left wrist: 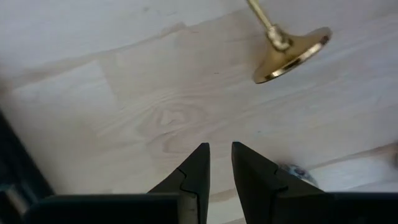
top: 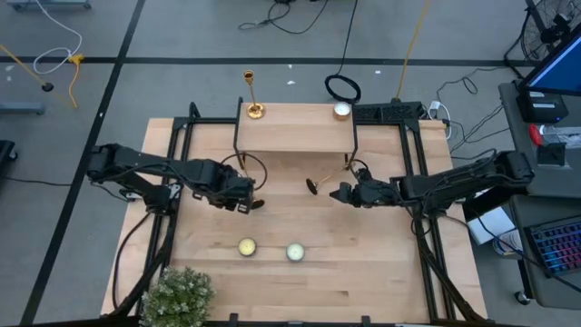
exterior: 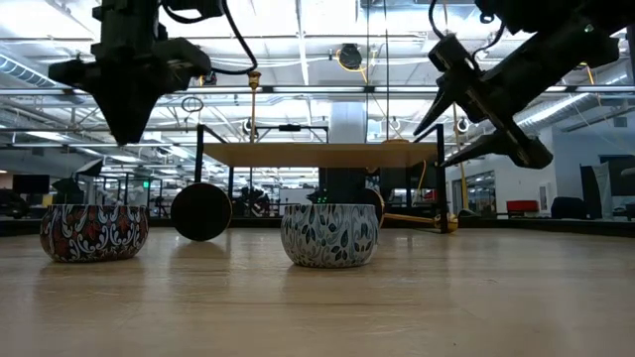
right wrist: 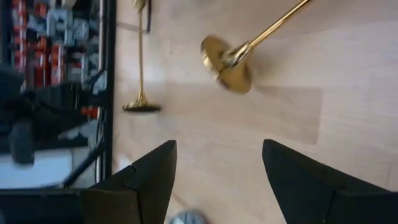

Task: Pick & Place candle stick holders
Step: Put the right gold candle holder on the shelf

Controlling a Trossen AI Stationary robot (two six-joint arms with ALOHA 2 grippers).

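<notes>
Wooden surface [top: 363, 272] fills middle of frame, black frame rails along both sides. Raised wooden shelf [top: 295, 136] at upper centre — glowing white candle [top: 341, 111] at its right end. Two small round candles on surface lower centre, side by side, apart: yellow candle [top: 247, 246] left, green candle [top: 295, 252] right; low view shows them in patterned tins. Green leafy plant [top: 177, 295] at lower left corner. Black cable loop [top: 343, 88] on floor above shelf. Keyboard [top: 556, 250] at far right edge.

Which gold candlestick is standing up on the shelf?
The candlestick at the raised shelf's left back corner. The other two lie tipped over on the table below.
</notes>
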